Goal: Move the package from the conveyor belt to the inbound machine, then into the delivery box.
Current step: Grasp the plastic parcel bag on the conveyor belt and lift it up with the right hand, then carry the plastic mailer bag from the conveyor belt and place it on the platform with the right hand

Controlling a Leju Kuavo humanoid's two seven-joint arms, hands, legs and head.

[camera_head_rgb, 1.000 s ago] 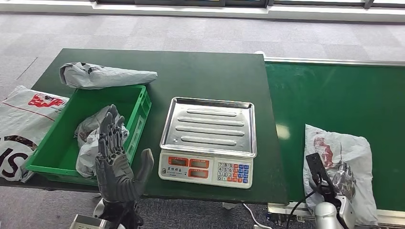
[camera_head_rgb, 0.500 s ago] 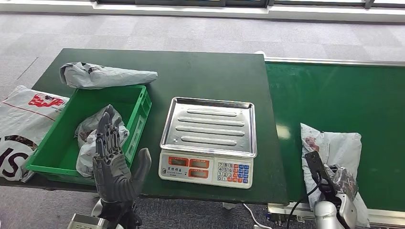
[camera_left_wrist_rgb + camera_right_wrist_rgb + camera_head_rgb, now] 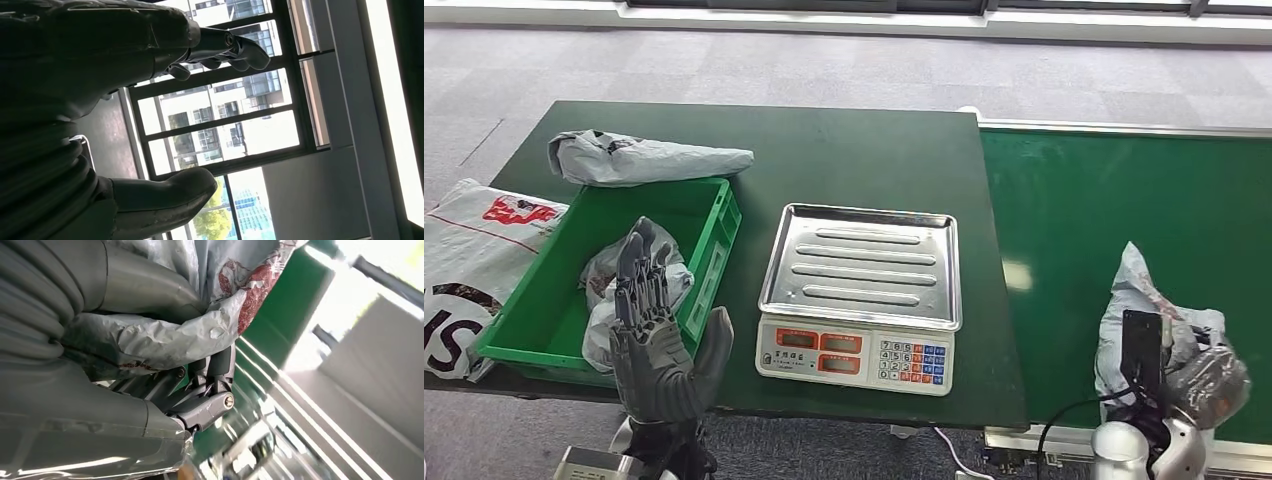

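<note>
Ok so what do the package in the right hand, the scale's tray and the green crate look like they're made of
Package in the right hand: thin grey plastic film, by its crumpled, faintly shiny folds; likely a poly mailer.
Scale tray: ribbed, brushed metal with bright reflections, probably stainless steel.
Green crate: rigid moulded plastic, judging by its uniform colour and slotted wall.

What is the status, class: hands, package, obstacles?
Right hand grips package, bunched above the conveyor belt. Left hand open, raised by the green crate. Scale tray bare.
</note>
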